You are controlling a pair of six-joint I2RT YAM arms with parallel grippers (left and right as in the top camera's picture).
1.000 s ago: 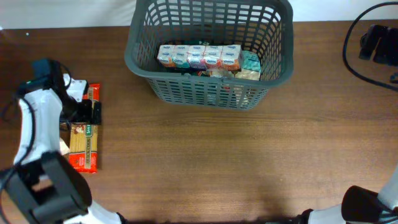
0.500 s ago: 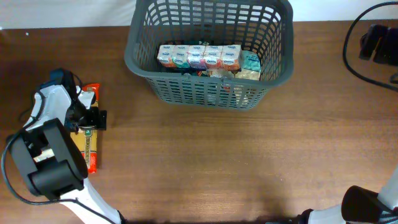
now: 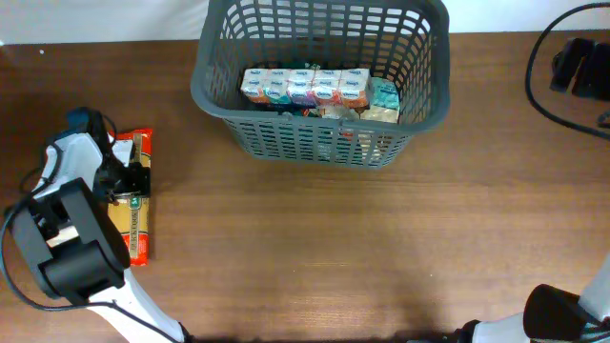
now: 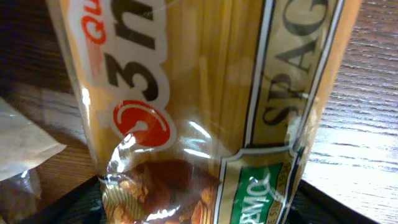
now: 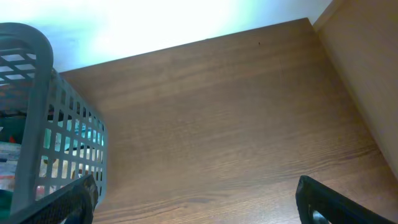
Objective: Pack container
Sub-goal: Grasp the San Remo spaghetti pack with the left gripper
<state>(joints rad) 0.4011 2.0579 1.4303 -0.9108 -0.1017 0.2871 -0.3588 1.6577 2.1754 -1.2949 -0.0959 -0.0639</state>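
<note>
Wood table (image 3: 381, 238) | spaghetti packet (image 4: 205, 93) reads "SPAG" | left gripper (image 4: 202, 205) apart astride it | right gripper (image 5: 193, 205) apart

The overhead camera looks straight down on my whole table (image 3: 381, 238). My left wrist camera sits very close over the spaghetti packet (image 4: 205, 93), which overhead also shows at the left side. My right wrist camera looks from high up over the wood beside the container (image 5: 37, 93), shared with overhead
</note>
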